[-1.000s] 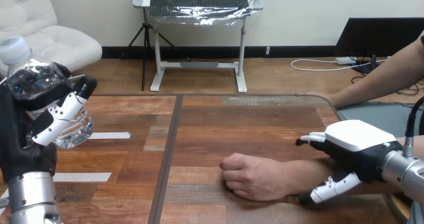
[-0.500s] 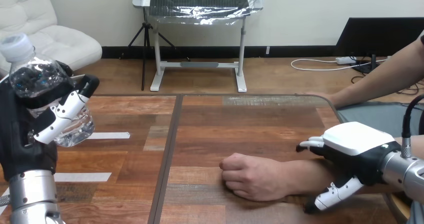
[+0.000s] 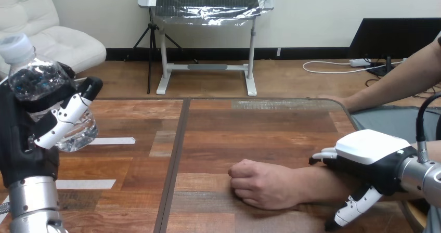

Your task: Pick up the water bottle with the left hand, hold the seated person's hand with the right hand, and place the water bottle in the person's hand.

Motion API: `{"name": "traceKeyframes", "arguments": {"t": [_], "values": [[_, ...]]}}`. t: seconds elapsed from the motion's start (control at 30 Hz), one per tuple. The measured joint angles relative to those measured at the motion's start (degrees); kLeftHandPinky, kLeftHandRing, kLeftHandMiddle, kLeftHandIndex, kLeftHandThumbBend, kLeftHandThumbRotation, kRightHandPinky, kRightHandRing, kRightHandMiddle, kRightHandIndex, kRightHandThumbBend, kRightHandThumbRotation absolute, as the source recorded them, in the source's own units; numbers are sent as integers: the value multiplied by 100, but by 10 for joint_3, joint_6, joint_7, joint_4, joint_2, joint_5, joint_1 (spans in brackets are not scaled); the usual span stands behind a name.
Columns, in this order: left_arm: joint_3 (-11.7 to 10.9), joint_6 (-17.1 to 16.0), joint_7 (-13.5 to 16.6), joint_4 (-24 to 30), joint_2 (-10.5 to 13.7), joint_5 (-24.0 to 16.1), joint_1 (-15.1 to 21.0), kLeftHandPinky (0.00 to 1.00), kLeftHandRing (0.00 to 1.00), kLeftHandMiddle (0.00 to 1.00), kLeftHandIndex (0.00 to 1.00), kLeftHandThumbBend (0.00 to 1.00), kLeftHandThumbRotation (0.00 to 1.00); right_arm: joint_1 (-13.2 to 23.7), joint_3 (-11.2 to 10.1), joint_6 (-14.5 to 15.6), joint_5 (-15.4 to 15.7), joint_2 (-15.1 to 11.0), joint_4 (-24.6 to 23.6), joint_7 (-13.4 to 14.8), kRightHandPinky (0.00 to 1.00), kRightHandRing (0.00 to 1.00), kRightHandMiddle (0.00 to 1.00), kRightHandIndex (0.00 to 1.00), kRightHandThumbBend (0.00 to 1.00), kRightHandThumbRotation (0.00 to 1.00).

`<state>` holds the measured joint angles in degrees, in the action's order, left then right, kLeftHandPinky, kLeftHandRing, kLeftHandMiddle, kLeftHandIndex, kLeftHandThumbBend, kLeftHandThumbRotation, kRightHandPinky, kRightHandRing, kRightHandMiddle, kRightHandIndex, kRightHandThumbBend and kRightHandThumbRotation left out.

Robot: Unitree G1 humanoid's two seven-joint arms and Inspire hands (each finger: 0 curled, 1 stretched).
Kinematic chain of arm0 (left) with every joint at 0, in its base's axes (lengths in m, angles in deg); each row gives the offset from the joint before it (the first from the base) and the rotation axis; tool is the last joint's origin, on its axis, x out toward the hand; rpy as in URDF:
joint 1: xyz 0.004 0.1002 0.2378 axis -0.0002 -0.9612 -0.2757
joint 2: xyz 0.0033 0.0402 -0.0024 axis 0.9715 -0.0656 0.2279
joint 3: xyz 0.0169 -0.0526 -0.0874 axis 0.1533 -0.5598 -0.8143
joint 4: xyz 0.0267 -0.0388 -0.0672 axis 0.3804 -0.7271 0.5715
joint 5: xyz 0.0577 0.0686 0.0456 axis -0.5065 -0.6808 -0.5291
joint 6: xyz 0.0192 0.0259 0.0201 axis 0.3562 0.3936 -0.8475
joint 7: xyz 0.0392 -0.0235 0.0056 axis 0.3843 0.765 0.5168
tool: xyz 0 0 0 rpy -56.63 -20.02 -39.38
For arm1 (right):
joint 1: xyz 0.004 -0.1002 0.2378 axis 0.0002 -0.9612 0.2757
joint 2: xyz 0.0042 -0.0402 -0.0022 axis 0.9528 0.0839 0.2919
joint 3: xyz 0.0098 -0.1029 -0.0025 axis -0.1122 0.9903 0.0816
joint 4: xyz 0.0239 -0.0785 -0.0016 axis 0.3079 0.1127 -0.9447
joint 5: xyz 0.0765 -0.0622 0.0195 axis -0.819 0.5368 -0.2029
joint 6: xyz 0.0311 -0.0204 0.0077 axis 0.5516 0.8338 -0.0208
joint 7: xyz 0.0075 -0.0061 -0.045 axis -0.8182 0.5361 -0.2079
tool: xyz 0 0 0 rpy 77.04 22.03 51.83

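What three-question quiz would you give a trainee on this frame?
1. True or false: the bottle stands on the table.
2. The person's hand is: A) open, palm up; B) a closed fist resting on the table; C) lifted, holding the bottle.
3. Where is the right hand?

Key
1. False: the left hand grips it, raised over the table's left side.
2. B.
3. Over the person's forearm, behind the fist.
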<state>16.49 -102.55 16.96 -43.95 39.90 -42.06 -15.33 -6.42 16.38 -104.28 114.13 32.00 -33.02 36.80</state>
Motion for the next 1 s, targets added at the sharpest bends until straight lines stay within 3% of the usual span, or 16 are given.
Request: {"name": "traceKeyframes", "arguments": {"t": [0.47,1.0], "values": [[1,4,0,19,0,1,0,21,26,32,38,50,0,13,0,-4,-2,-15,-20,-61,98,95,95,94,100,60],[2,4,1,20,-3,-4,0,21,26,32,38,50,0,32,7,-29,12,-18,-14,-80,96,93,94,93,100,60]]}}
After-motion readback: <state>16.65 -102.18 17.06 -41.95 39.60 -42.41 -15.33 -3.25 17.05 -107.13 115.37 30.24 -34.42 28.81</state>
